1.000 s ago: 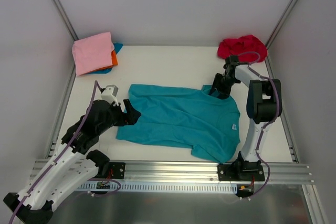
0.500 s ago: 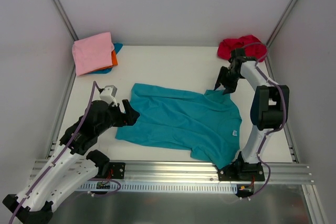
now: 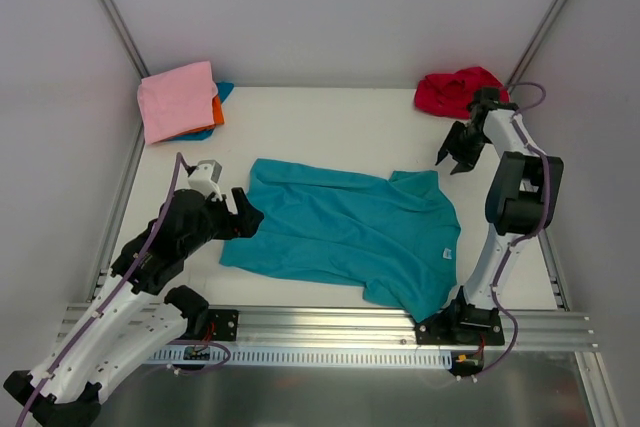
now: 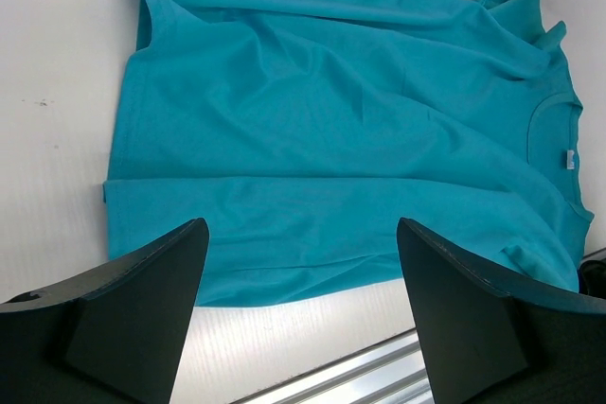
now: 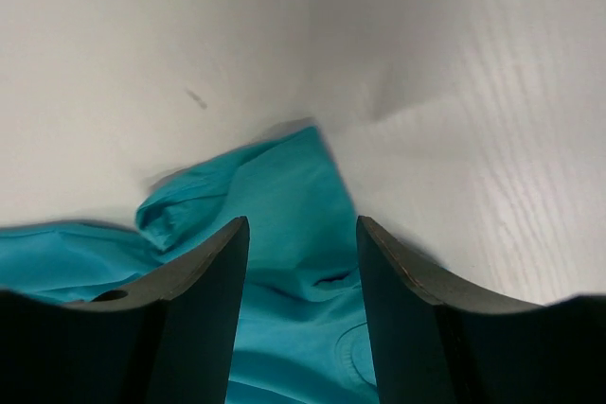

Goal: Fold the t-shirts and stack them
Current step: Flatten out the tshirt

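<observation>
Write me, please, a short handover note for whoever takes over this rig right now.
Left gripper: open, empty, at the hem end of the teal t-shirt.
Right gripper: open, empty, above bare table just past the shirt's far sleeve.
Teal t-shirt: spread out mid-table, unfolded, a little rumpled near the collar.
Done: pink shirt lies folded on top of an orange shirt and a blue shirt in the far left corner.
Left: fold the teal one and stack it, then the crumpled red shirt in the far right corner.

The left arm (image 3: 110,322) and right arm (image 3: 520,192) are white links with black joints, purple cables, and black wedge-shaped jaws.
</observation>
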